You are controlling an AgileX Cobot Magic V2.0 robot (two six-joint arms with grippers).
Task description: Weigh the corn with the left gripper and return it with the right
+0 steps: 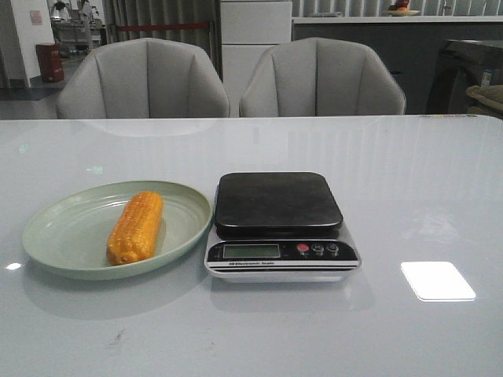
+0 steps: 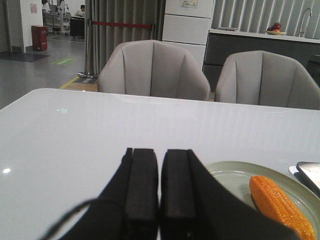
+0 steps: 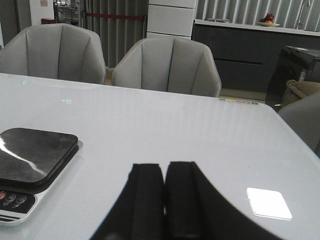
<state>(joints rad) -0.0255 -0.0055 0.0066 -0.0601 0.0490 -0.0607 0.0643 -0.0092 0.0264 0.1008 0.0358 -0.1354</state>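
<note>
The orange-yellow corn [image 1: 135,228] lies lengthwise on a pale green plate [image 1: 63,228] at the table's left. It also shows in the left wrist view [image 2: 280,206], on the plate [image 2: 235,175]. A kitchen scale [image 1: 279,206] with a black platform stands just right of the plate; its platform is bare. It also shows in the right wrist view [image 3: 30,155]. My left gripper [image 2: 159,152] is part open and empty, low over the table beside the plate. My right gripper [image 3: 164,166] is part open and empty, to the right of the scale. Neither gripper shows in the front view.
Two grey chairs [image 1: 141,78] [image 1: 321,78] stand behind the table's far edge. A bright light patch [image 1: 437,280] reflects on the glossy white table to the right of the scale. The scale's display and buttons [image 1: 314,250] face the front edge.
</note>
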